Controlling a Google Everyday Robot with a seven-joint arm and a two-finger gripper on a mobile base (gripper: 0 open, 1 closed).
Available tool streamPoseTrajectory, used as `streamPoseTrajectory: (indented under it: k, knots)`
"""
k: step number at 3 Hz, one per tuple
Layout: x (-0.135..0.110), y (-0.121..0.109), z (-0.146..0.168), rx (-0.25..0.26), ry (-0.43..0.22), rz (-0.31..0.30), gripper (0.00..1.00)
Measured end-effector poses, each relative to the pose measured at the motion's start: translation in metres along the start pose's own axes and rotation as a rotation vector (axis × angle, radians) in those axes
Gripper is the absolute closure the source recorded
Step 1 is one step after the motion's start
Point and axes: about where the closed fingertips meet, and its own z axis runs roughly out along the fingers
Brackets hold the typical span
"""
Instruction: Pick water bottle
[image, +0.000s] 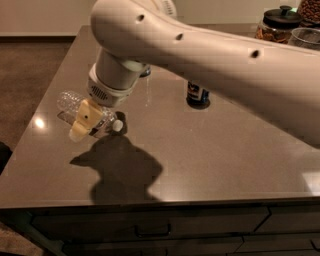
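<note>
Gripper (86, 119) sits low over the left side of the tabletop (215, 155), right at the water bottle (66, 99). Open or closed: open. Bottle lies on its side, white cap (117, 126) pointing near-right, clear base far-left.

Judgement: step in hand is the grasp. Best taken across the bottle's width at mid-body, not at the cap end. Round ribbed plastic may roll or slip, so close gently and centred, then lift straight. Dark blue can (198, 94) stands well apart, no obstacle.

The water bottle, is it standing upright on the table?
No, the water bottle lies on its side on the table, with the gripper close over it.
</note>
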Motion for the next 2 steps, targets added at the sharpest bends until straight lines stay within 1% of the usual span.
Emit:
streamPoseTrajectory:
  k: [1,2]
  knots:
    - [-0.016,0.007,0.022,-0.015,0.032,-0.032,0.0]
    - [-0.023,0.008,0.043,-0.032,0.07,-0.054,0.0]
